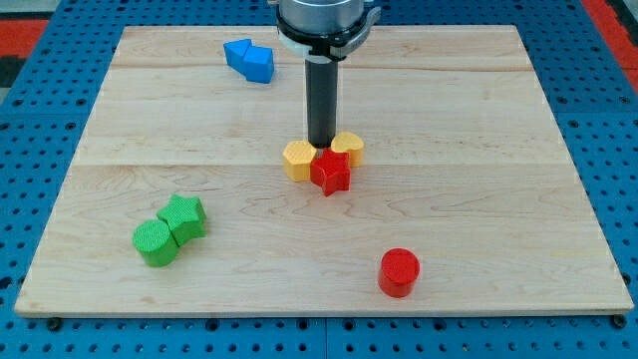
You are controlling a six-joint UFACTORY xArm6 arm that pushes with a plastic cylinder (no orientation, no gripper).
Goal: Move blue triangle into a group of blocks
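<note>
1. Only one view is given, looking down at a slant from the front of the wooden board (478, 199).
2. The whole board is seen from fairly near, with my tip (320, 148) near the middle.

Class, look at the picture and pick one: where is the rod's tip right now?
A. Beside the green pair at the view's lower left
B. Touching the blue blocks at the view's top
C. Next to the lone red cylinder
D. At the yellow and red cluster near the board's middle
D: my tip stands just behind the red star, between the yellow hexagon and the other yellow block, far from the blue blocks.
</note>
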